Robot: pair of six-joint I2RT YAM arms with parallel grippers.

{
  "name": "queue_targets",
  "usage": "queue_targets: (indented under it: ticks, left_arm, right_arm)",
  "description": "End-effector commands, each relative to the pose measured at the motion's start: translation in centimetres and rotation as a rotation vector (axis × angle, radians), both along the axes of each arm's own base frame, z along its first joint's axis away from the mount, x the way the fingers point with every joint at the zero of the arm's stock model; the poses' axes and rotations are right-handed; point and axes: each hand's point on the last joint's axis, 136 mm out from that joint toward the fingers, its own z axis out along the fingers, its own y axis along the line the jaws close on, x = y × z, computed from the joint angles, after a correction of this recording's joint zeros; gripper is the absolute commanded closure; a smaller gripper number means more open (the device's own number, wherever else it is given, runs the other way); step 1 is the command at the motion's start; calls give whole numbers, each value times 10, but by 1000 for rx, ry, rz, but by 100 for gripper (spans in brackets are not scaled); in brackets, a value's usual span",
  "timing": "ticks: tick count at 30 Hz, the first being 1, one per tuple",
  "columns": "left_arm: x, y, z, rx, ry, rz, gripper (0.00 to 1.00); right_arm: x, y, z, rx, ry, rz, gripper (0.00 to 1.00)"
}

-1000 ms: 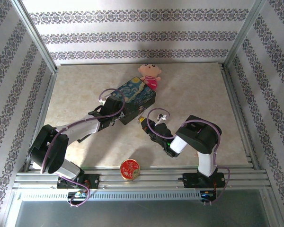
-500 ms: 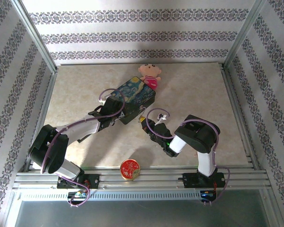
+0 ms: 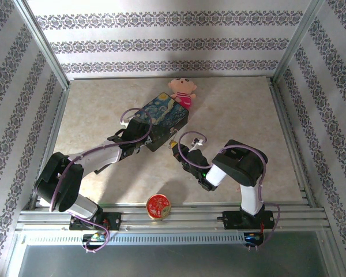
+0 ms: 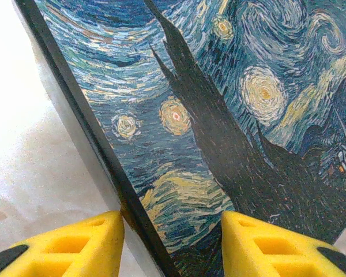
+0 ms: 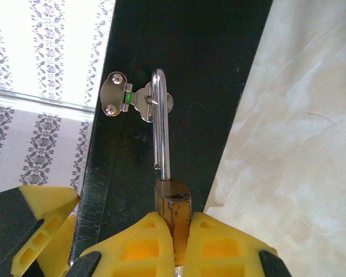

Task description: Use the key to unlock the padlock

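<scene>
The padlock [image 5: 174, 202] is a small brass block whose thin silvery shackle [image 5: 160, 127] runs up through the hasp [image 5: 124, 101] on the black side of the blue painted tin box [image 3: 167, 114]. One shackle leg ends free above the body. My right gripper [image 5: 174, 224] is shut on the padlock's body, at the box's near right side [image 3: 174, 147]. My left gripper [image 4: 173, 242] straddles the box's near left corner [image 3: 143, 138]. Its left finger [image 4: 75, 245] touches the black side wall and the other finger lies over the painted lid [image 4: 219, 115]. The key is hidden.
A pink doll [image 3: 183, 92] lies against the box's far end. A round red tin [image 3: 158, 206] sits at the front edge by the metal rail [image 3: 190, 218]. Patterned walls and frame posts close in the table on three sides.
My right gripper has crept a little with the padlock in it. The left arm looks unmoved, but the box has turned slightly counter-clockwise.
</scene>
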Motion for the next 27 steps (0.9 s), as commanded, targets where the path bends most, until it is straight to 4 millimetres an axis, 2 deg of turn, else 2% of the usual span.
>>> queue_targets:
  ticks: [1, 4, 6, 11, 12, 17, 22, 27]
  left_arm:
    - [-40, 34, -52, 113, 209, 32, 58]
    - [-40, 34, -53, 110, 212, 32, 59]
    - [-41, 33, -53, 104, 213, 29, 63]
    - [-42, 29, -57, 78, 218, 29, 65]
    - [-42, 29, -59, 74, 221, 28, 69]
    - [-45, 25, -63, 40, 234, 24, 70]
    - [-48, 24, -67, 33, 245, 24, 70]
    - [-47, 25, -64, 33, 235, 29, 70]
  right_arm:
    - [25, -29, 32, 41, -100, -159, 100]
    - [27, -31, 35, 39, -108, -168, 100]
    - [28, -29, 37, 45, -111, -168, 100]
    - [32, -17, 34, 61, -106, -151, 100]
    - [33, -14, 33, 66, -103, -149, 100]
    - [38, -6, 32, 68, -109, -157, 100]
    - [38, -10, 37, 47, -132, -171, 100]
    - [34, -15, 31, 43, -112, -172, 100]
